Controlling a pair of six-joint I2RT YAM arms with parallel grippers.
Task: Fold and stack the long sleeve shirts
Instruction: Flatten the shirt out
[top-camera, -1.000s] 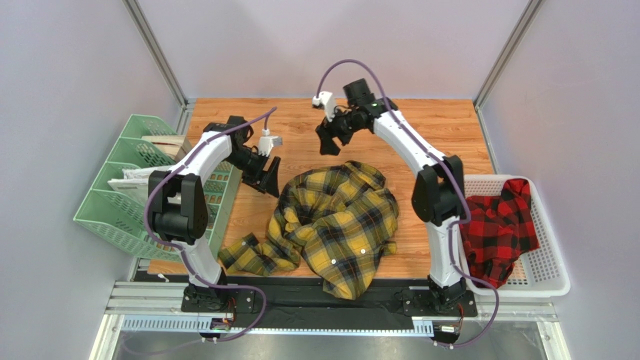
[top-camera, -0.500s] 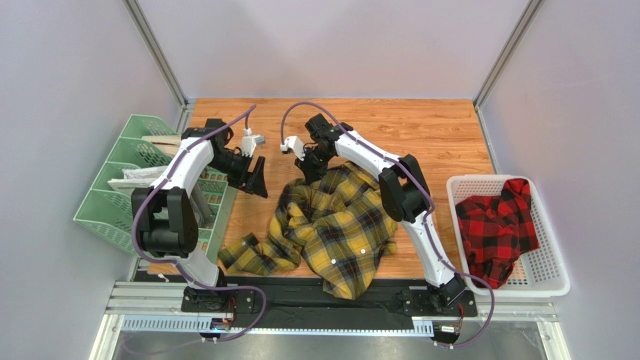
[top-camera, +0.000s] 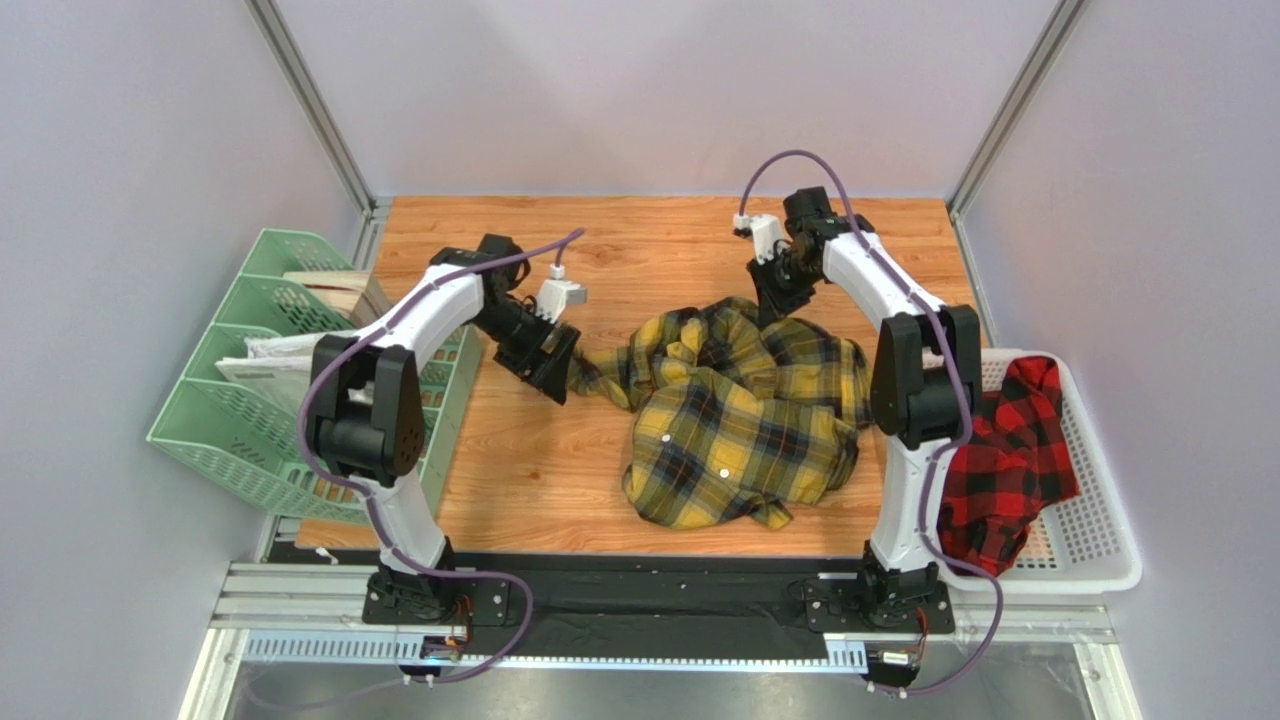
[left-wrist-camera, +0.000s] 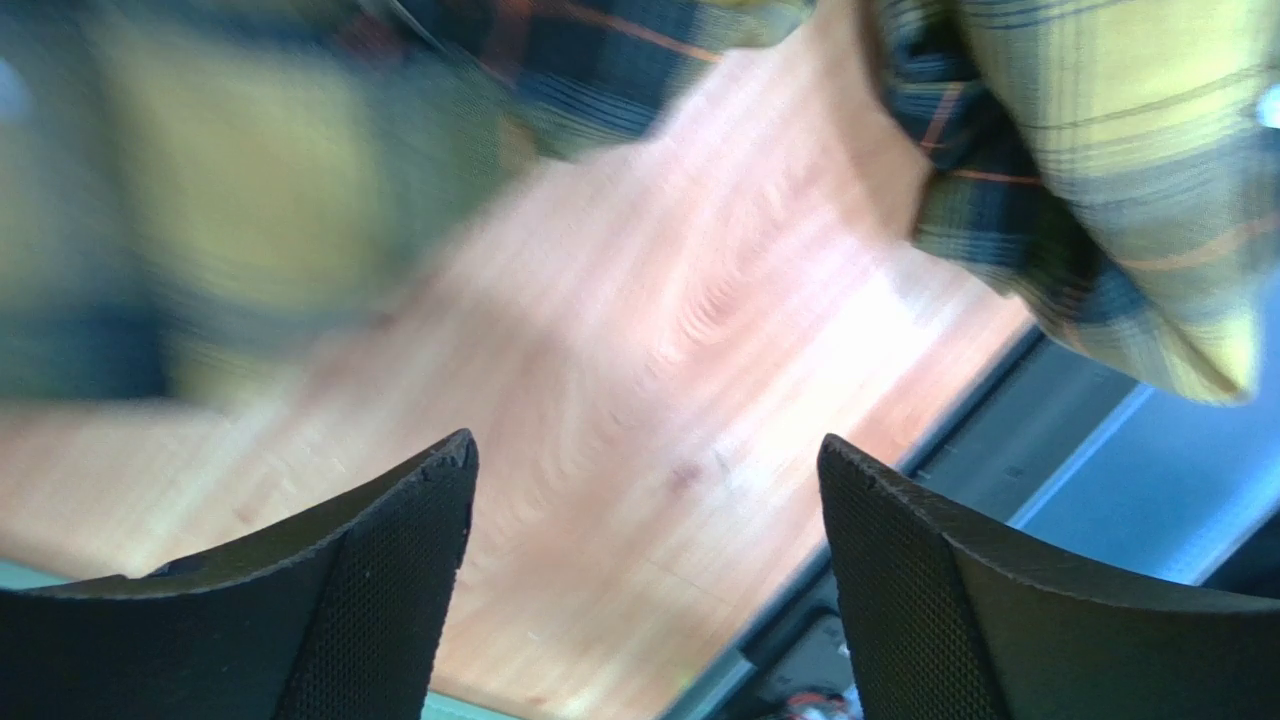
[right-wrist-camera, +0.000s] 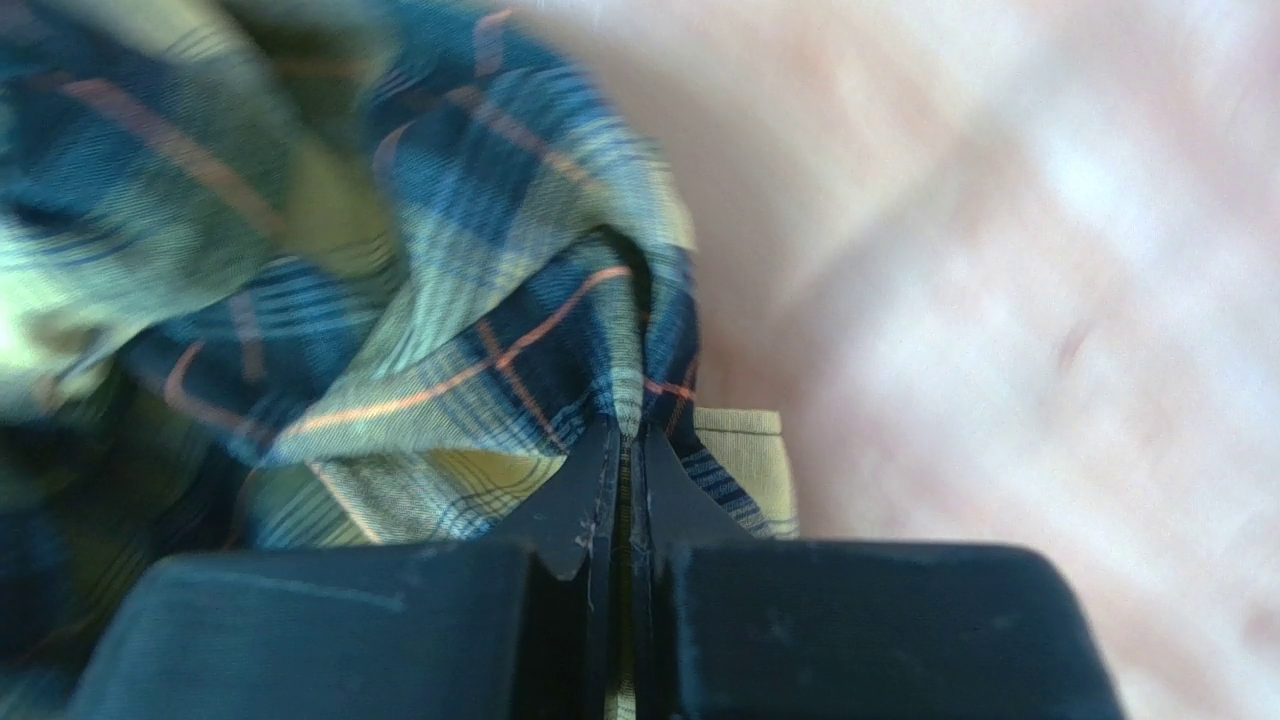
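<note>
Since half a second ago the right gripper (top-camera: 777, 305) has swung from near the table's centre to just right of it, hauling the yellow-and-black checked flannel shirt (top-camera: 744, 428) with it, so the garment now lies bunched right of centre on the wooden table (top-camera: 511, 480). The left gripper (top-camera: 553, 368) has shifted slightly nearer and hangs just beside a trailing end of the cloth. This looks like the spreading step that comes before any fold: the shirt is crumpled, and the red-and-black checked flannel shirt (top-camera: 1004, 458) sits untouched in the white perforated plastic basket (top-camera: 1104, 558) on the right. The next move probably calls for the left gripper to catch that trailing end so the 2 arms can stretch the fabric flat. The top view gives the layout but not the grips. The right wrist view shows its 2 fingers pressed together on a pinched ridge of plaid, a cream edge poking out below. The left wrist view shows its fingers spread wide with only bare wood between them and a shirt corner at upper right; its left side is too blurred to read.
</note>
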